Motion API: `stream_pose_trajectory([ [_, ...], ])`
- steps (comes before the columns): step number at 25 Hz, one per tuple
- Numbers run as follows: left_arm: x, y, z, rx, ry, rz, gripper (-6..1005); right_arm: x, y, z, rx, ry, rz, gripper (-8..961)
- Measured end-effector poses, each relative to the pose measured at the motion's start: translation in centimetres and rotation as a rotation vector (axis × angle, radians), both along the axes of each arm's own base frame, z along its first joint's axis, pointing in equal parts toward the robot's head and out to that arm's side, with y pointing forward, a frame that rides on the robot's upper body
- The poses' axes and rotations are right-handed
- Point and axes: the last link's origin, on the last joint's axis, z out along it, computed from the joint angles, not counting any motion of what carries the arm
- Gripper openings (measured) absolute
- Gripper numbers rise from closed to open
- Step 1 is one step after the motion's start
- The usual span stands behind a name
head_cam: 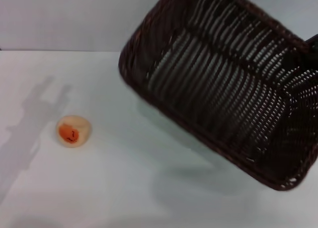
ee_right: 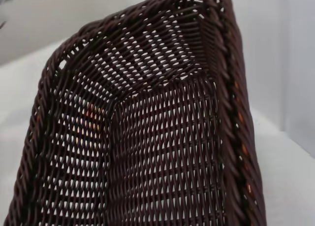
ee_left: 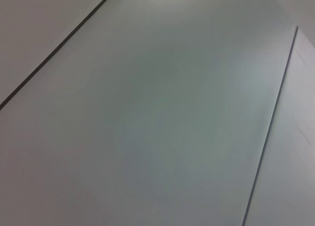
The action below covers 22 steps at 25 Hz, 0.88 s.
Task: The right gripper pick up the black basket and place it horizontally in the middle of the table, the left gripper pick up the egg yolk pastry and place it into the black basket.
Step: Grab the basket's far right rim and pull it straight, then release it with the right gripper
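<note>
The black basket [head_cam: 223, 84] hangs tilted above the right half of the white table [head_cam: 124, 188], its open side facing me and its shadow on the tabletop below. A dark part of my right gripper [head_cam: 313, 41] shows at the basket's far right rim, holding it up. The right wrist view is filled by the basket's woven inside [ee_right: 147, 137]. The egg yolk pastry [head_cam: 73, 131] lies on the table at the left, orange-red patch facing me. My left gripper is out of view; only its shadow falls on the table left of the pastry.
The left wrist view shows only plain pale panels [ee_left: 157, 117] with thin dark seams. A pale wall [head_cam: 59, 19] runs behind the table's far edge.
</note>
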Motion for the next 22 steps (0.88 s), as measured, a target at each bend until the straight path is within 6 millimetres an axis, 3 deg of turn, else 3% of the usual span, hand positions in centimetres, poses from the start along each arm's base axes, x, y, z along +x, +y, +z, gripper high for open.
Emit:
stream_pose_trajectory([
  [11,0.2,-0.1,-0.2,-0.021,-0.013,-0.016,629,-3.7,0.1,-3.4,-0.089,-0.081,0.357,123],
  [22,0.6,-0.2,-0.8,-0.079,-0.021,-0.051,616,-6.0,0.9,-6.0,-0.221,-0.25,0.473,123],
])
